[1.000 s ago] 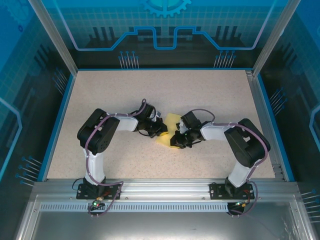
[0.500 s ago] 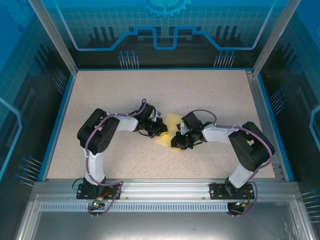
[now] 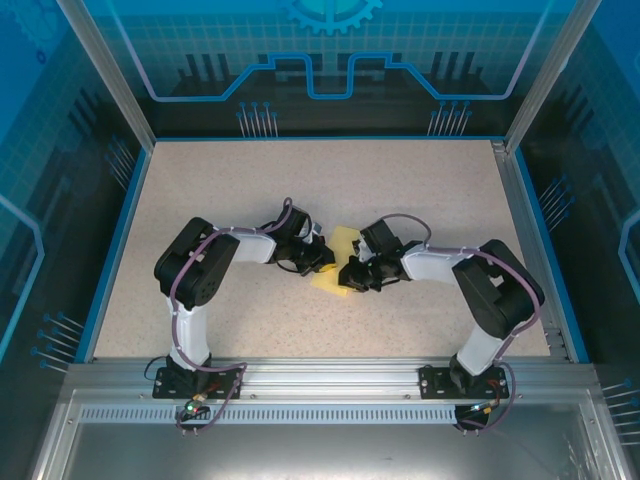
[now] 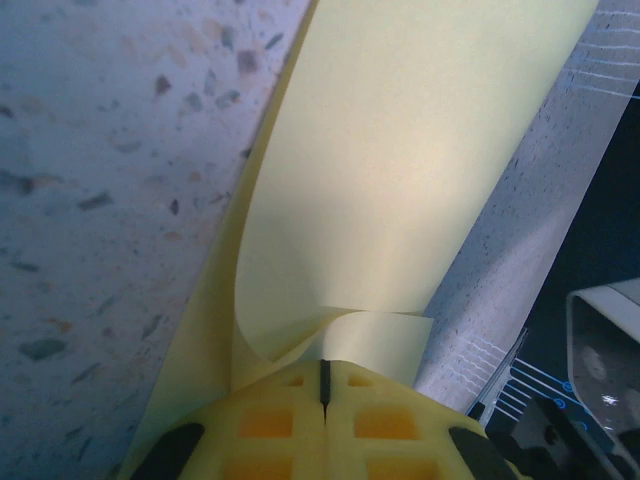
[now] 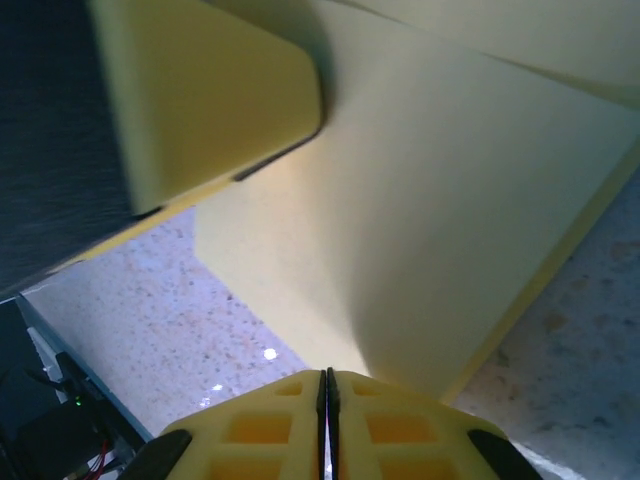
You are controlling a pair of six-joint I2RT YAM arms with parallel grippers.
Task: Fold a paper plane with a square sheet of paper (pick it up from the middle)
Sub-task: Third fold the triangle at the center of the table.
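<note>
The square sheet of paper [image 3: 344, 241] is pale yellow, partly folded, and lies mid-table between both grippers. My left gripper [image 3: 325, 262] is at its left edge. In the left wrist view the sheet [image 4: 400, 150] lifts off the table and a curled flap runs into the shut left gripper [image 4: 323, 365]. My right gripper [image 3: 350, 277] comes in from the right. In the right wrist view it [image 5: 326, 376] is slightly open, its tips against a raised fold of the paper [image 5: 450, 220], with nothing seen between them. The left gripper's finger [image 5: 220, 90] shows at the upper left of that view.
The speckled table [image 3: 250, 190] is bordered by a blue rim and glass walls. An aluminium rail [image 3: 330, 375] carrying both arm bases runs along the near edge. Both forearms lie low over the table's middle.
The right gripper has shifted slightly left and away over the paper. The left gripper has stayed put, still shut.
</note>
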